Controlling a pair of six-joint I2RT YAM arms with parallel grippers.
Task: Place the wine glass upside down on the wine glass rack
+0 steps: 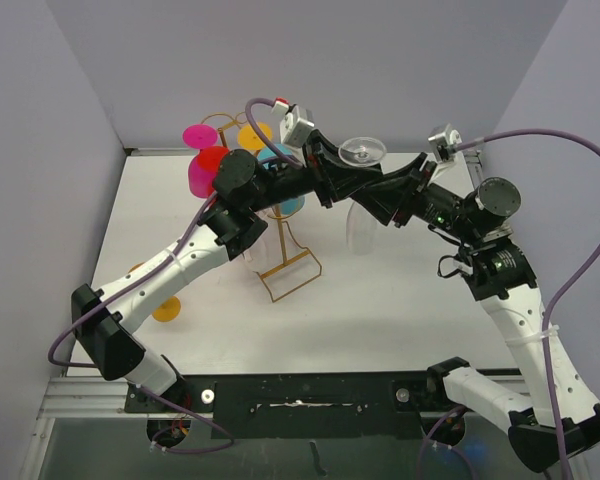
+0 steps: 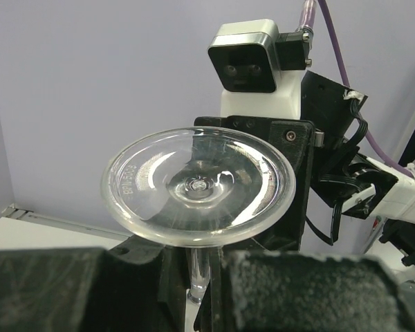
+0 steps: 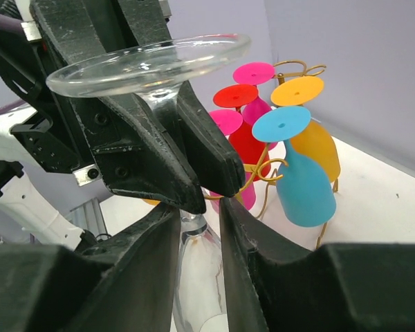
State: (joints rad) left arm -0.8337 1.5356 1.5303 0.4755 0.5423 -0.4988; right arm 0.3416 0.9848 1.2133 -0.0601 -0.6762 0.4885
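**Figure: two-arm hold on the clear, long-stemmed wine glass (image 1: 363, 152) above the white desk (image 1: 400, 300).** The glass hung inverted in the upper centre of the top view, with its round foot uppermost and its bowl mouth-down, clear of the desk. This was the orientation the rack requires. The left gripper (image 2: 197, 280) was clamped on the stem just under the foot and carried the glass. The right gripper (image 3: 199, 207) sat lower, its 2 fingers flanking the junction of stem and bowl. Whether they pressed on the glass could not be told. This second hold probably served to free the upper stem for sliding into a hook. The gold wire wine glass rack (image 1: 296, 284) stood left of the glass without touching it. It bore opaque coloured glasses (image 3: 304, 187) hung foot-up in the same way.
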